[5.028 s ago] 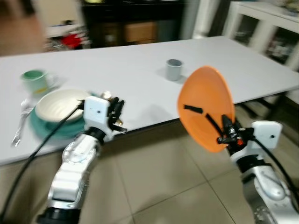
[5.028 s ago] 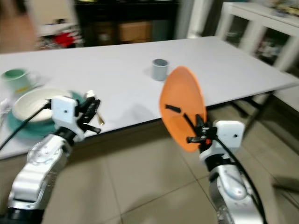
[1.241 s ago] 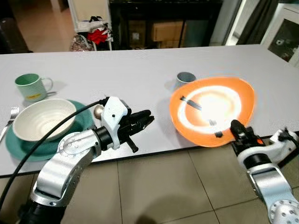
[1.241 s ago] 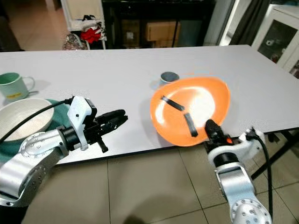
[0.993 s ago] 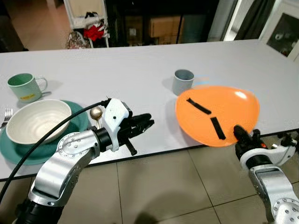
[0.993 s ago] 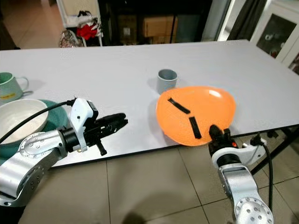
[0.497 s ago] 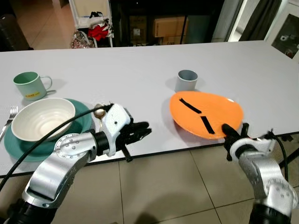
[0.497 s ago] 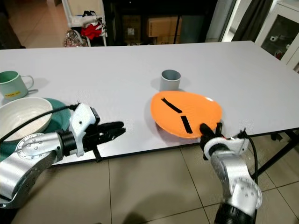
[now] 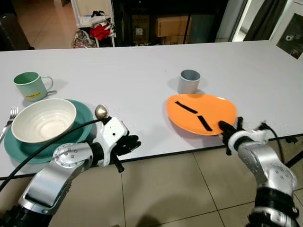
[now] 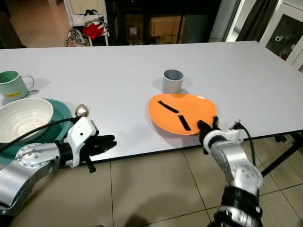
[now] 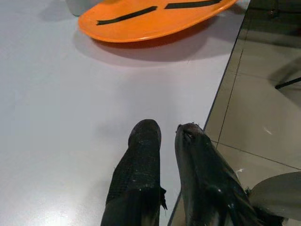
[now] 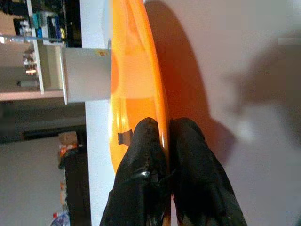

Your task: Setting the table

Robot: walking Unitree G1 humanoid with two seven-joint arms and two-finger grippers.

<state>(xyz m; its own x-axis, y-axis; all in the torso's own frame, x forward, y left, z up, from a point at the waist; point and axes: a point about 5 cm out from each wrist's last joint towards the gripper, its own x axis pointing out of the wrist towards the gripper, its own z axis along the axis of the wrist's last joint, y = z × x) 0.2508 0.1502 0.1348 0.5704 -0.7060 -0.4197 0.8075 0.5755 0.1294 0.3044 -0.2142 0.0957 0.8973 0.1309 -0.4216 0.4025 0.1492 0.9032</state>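
Note:
An orange plate [image 9: 201,112] with two black strips lies low on the white table [image 9: 118,71], just in front of a grey cup [image 9: 190,81]. My right gripper [image 9: 226,127] is shut on the plate's near rim; the right wrist view has a black finger on each side of the rim [image 12: 141,84]. At the table's front edge my left gripper [image 9: 134,141] points toward the plate with a small gap between its fingers [image 11: 141,155]. A gold spoon [image 9: 100,111] sticks up beside its wrist.
On the left, a white bowl [image 9: 43,120] sits on a teal plate [image 9: 81,127]. A fork [image 9: 9,116] lies to the left of it and a green mug [image 9: 29,85] stands beyond it. Dark shelves stand behind the table, and tiled floor lies below the front edge.
The orange plate has come down from upright to nearly flat on the table, with the right gripper holding it throughout. My left gripper drew back toward the table edge.

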